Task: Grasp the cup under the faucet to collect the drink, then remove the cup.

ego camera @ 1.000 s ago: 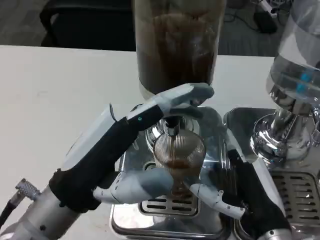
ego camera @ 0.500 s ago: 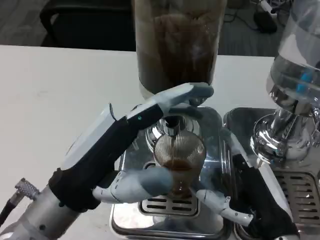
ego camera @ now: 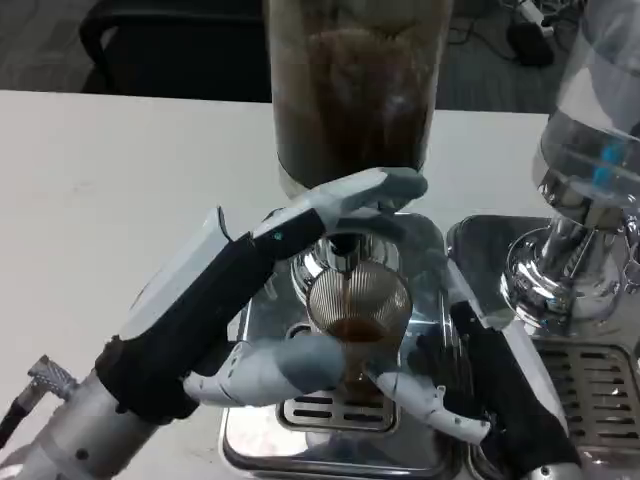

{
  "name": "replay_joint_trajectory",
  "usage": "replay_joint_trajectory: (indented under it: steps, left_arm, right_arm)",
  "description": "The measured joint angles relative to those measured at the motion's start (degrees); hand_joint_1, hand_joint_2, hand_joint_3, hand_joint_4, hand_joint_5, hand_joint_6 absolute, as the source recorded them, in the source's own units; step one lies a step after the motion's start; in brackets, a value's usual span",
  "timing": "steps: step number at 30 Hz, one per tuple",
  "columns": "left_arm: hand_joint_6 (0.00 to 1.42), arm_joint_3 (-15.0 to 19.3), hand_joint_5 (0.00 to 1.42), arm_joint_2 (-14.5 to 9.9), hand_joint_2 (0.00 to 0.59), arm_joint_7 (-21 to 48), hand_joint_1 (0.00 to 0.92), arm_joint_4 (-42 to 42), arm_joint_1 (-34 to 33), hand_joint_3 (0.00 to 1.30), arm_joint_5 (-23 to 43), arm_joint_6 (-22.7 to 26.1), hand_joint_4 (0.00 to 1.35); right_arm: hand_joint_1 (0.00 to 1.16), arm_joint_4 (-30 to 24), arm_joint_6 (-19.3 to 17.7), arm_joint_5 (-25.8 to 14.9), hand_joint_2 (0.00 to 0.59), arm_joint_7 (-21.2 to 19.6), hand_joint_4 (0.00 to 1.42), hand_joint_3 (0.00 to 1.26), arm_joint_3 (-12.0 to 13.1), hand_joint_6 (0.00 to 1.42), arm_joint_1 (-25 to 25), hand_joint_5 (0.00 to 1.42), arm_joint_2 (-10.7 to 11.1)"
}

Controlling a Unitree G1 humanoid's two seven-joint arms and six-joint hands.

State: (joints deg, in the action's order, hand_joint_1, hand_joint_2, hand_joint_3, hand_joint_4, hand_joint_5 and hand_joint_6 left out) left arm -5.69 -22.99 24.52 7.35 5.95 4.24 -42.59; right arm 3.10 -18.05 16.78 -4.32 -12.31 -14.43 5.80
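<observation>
A ribbed clear cup [ego camera: 360, 298] with a little brown drink in its bottom sits under the chrome faucet [ego camera: 335, 250] of the dispenser. My left hand [ego camera: 235, 290] reaches in from the lower left. Its upper fingers [ego camera: 385, 188] lie over the faucet's lever, and its thumb [ego camera: 290, 365] hovers above the cup, nearer the camera. My right hand [ego camera: 490, 395] comes in from the lower right, with a white finger [ego camera: 415, 398] at the cup's base. Its fingers do not plainly wrap the cup.
The tank [ego camera: 355, 90] of brown drink stands behind the faucet. The cup sits over a steel drip tray [ego camera: 330, 440] with a slotted grate. A second dispenser [ego camera: 590, 170] with its own tray [ego camera: 600, 380] stands close on the right. White table [ego camera: 110, 190] lies to the left.
My right hand drew back down and to the right half a second ago and has returned to the cup's base. The cup and my left hand have hardly moved.
</observation>
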Motion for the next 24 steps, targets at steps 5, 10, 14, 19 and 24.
replay_joint_trajectory:
  steps: [5, 10, 14, 19, 24]
  left_arm:
    - [0.23, 0.0, 0.34, -0.2, 0.118, 0.0, 0.0, 0.0, 0.0, 0.22, 0.0, 0.0, 0.15]
    - [0.22, -0.1, 0.34, -0.2, 0.118, 0.0, 0.0, 0.0, -0.1, 0.22, 0.0, 0.0, 0.15]
    - [0.22, -0.1, 0.34, -0.2, 0.119, 0.0, 0.0, 0.0, -0.1, 0.23, 0.0, 0.1, 0.15]
    - [0.22, 0.0, 0.34, -0.2, 0.119, 0.0, 0.0, 0.0, -0.1, 0.23, 0.0, 0.1, 0.15]
    - [0.22, 0.1, 0.34, -0.2, 0.119, 0.0, 0.0, 0.0, -0.2, 0.23, -0.1, 0.1, 0.15]
  right_arm:
    - [0.68, 0.9, -0.3, 0.0, 0.203, 0.1, 0.0, 0.0, -0.1, 0.0, 0.3, 0.0, -0.3]
    - [0.69, 1.3, -0.3, 0.0, 0.203, 0.5, 0.0, 0.0, -0.4, 0.0, 1.0, 0.0, -0.3]
    - [0.69, 2.0, -0.3, 0.0, 0.199, 1.4, 0.0, 0.0, -0.6, 0.0, 1.9, 0.0, -0.3]
    - [0.7, 3.1, -0.3, 0.0, 0.197, 1.9, 0.0, 0.0, -1.4, 0.0, 2.4, 0.0, -0.3]
    - [0.7, 3.3, -0.3, 0.1, 0.196, 2.8, 0.0, 0.0, -2.2, 0.0, 3.2, 0.0, -0.2]
